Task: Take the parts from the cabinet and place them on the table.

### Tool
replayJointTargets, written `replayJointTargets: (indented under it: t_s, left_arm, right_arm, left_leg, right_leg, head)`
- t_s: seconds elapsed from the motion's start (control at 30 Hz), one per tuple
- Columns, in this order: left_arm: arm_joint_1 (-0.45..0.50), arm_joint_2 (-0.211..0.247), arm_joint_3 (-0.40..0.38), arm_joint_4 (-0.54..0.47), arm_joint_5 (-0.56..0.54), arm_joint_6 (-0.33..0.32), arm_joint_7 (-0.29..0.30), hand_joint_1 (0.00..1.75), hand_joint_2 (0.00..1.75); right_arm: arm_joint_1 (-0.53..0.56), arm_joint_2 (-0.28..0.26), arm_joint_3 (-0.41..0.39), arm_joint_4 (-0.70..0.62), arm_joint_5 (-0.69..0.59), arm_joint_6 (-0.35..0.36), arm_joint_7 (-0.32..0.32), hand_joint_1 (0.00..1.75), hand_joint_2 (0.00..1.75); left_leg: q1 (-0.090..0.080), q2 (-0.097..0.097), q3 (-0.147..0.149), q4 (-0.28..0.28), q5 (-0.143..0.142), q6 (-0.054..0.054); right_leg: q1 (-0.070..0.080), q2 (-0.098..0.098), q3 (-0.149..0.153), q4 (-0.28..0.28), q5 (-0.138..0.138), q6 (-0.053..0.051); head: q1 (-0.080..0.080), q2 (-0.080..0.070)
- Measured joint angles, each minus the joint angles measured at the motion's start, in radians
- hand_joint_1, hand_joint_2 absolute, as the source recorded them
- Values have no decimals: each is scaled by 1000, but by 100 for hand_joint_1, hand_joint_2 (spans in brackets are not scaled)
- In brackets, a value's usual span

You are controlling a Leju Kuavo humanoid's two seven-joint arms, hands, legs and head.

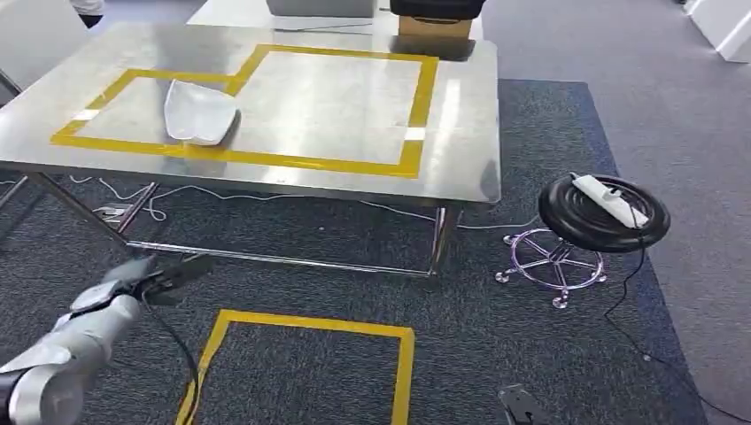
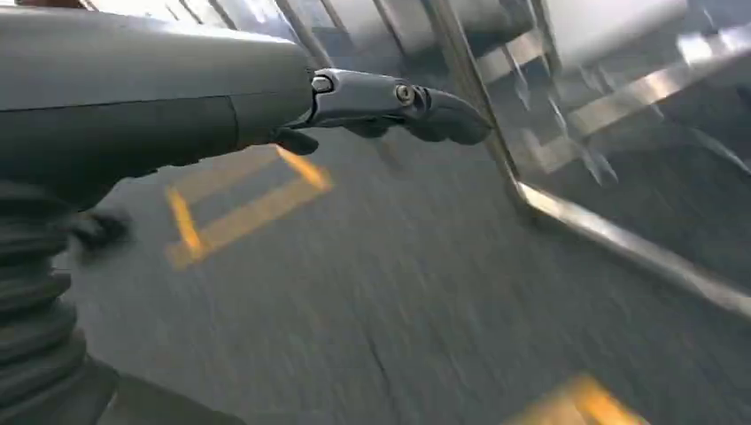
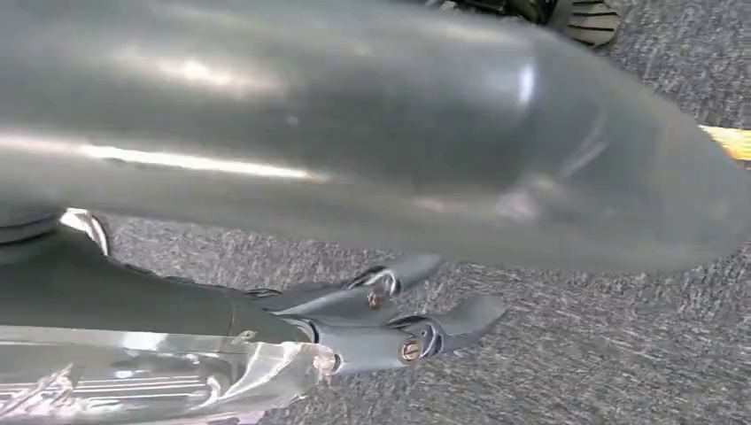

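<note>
A white part (image 1: 200,112) lies on the steel table (image 1: 452,150), inside the left yellow taped outline. My left hand (image 1: 149,278) hangs low over the carpet in front of the table, fingers (image 2: 398,102) stretched out and holding nothing. In the right wrist view my right hand (image 3: 372,319) is over the carpet with its dark fingers (image 3: 443,328) nearly straight. A part in crinkled clear plastic (image 3: 168,381) lies against them; the grip itself is partly hidden.
A yellow taped square (image 1: 305,363) marks the carpet in front of the table. A black stool (image 1: 602,212) with a white power strip stands at the right, its cable trailing over the floor. Cables lie under the table. A box (image 1: 434,25) sits at the far edge.
</note>
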State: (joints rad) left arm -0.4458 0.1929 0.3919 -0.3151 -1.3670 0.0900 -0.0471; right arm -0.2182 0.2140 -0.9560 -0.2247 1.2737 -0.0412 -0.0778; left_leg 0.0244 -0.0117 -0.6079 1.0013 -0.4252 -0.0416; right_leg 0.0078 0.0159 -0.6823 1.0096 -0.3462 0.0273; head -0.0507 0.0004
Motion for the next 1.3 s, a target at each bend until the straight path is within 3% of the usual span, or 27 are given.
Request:
replayJointTargets:
  t_s: [0.1, 0.17, 0.33, 0.47, 0.5, 0.67, 0.7, 0.9, 0.93, 0.97, 1.0, 1.03, 1.07, 1.13, 1.17, 1.2, 1.23, 1.3]
  left_arm:
    - [98, -81, 99, 12, 97, 0, -116, 0, 175]
    - [160, -135, 154, 21, 144, -2, -154, 0, 175]
    - [280, -241, 267, 38, 217, 10, -200, 0, 175]
    - [330, -278, 322, 47, 218, 19, -197, 0, 175]
    - [336, -284, 332, 48, 217, 28, -197, 0, 0]
    - [360, -303, 394, 51, 260, 23, -189, 0, 0]
    - [362, -304, 404, 52, 263, 23, -188, 0, 175]
    - [365, -307, 447, 52, 266, 26, -167, 0, 175]
    - [365, -306, 450, 52, 265, 26, -165, 0, 175]
    - [365, -307, 452, 52, 263, 26, -163, 0, 175]
    - [365, -311, 453, 53, 260, 24, -162, 0, 175]
    - [364, -312, 456, 53, 257, 23, -161, 0, 175]
    - [364, -312, 458, 53, 255, 23, -160, 0, 175]
    - [366, -312, 462, 53, 253, 23, -158, 0, 175]
    - [366, -312, 466, 53, 249, 23, -156, 0, 175]
    - [366, -312, 466, 53, 246, 23, -152, 0, 175]
    - [367, -312, 467, 53, 244, 22, -152, 0, 175]
    - [368, -312, 468, 53, 238, 18, -148, 0, 175]
  right_arm:
    - [17, -1, -5, 0, -29, -11, -17, 0, 0]
    - [34, -3, -19, 0, -57, -26, -35, 0, 0]
    - [72, -13, -54, -1, -96, -47, -55, 0, 0]
    - [91, -21, -73, -2, -101, -55, -55, 0, 0]
    - [93, -22, -77, -2, -105, -56, -56, 0, 0]
    - [104, -29, -89, -3, -98, -34, -63, 0, 0]
    - [105, -29, -91, -3, -97, -32, -62, 0, 0]
    - [113, -30, -95, -3, -86, -29, -58, 0, 0]
    - [115, -30, -96, -3, -85, -29, -57, 0, 0]
    - [116, -30, -96, -3, -82, -27, -55, 0, 0]
    - [116, -31, -97, -3, -80, -25, -53, 0, 0]
    - [117, -32, -97, -3, -77, -23, -51, 0, 0]
    - [117, -32, -97, -3, -74, -22, -48, 0, 0]
    - [118, -32, -97, -3, -71, -20, -48, 0, 0]
    - [119, -31, -97, -3, -68, -18, -47, 0, 0]
    - [119, -31, -97, -3, -66, -16, -46, 0, 0]
    - [118, -31, -97, -3, -66, -15, -45, 0, 0]
    - [115, -31, -97, -3, -64, -14, -43, 0, 0]
  left_leg:
    - [0, 0, 0, 0, -2, 2]
    - [-1, 0, 0, 0, -3, 3]
    - [-1, 0, -1, 0, -6, 5]
    - [0, 0, -1, 0, -6, 5]
    - [0, 0, -1, 0, -6, 5]
    - [0, 0, -1, 0, -5, 4]
    - [0, 0, -1, 0, -5, 5]
    - [0, 0, -1, 0, -4, 5]
    - [-3, 0, -1, 2, -5, 17]
    - [-5, 0, 4, -12, 1, 27]
    - [8, 1, 19, -43, 23, 32]
    - [5, 2, 28, -56, 29, 33]
    - [6, 3, 30, -58, 33, 35]
    - [6, 3, 27, -58, 35, 32]
    - [6, 3, 24, -58, 37, 28]
    - [9, 2, 20, -58, 40, 22]
    - [12, 0, 16, -58, 42, 15]
    - [24, -7, 7, -50, 45, -5]
  right_leg:
    - [0, 0, 0, 0, -2, 2]
    - [-1, 0, 0, -1, -3, 2]
    - [-1, 0, 0, -1, -4, 3]
    - [-1, -1, 0, -1, -5, 4]
    - [-1, -1, 0, -1, -5, 4]
    - [0, -1, 0, -1, -5, 4]
    - [0, -1, 0, -1, -4, 3]
    - [0, -1, 1, -1, -3, 3]
    - [-7, -2, 6, -11, 5, 14]
    - [-7, -2, 11, -20, 9, 19]
    - [-6, -4, 10, -20, 9, 20]
    - [-7, -4, 6, -4, -16, 23]
    - [-9, -4, -14, 55, -66, 26]
    - [-20, -6, -68, 213, -155, 38]
    - [-25, -6, -86, 276, -185, 44]
    - [-31, -6, -76, 282, -187, 50]
    - [-39, -6, -44, 243, -172, 57]
    - [-60, -5, 83, 61, -123, 78]
  head:
    - [0, 0]
    - [0, 0]
    - [0, 0]
    - [0, 0]
    - [0, 0]
    - [0, 0]
    - [0, 0]
    - [0, 0]
    - [-1, 0]
    - [-1, 0]
    - [0, 0]
    - [1, 0]
    - [3, 0]
    - [4, 0]
    - [2, 0]
    - [4, 0]
    - [3, 0]
    - [3, 0]
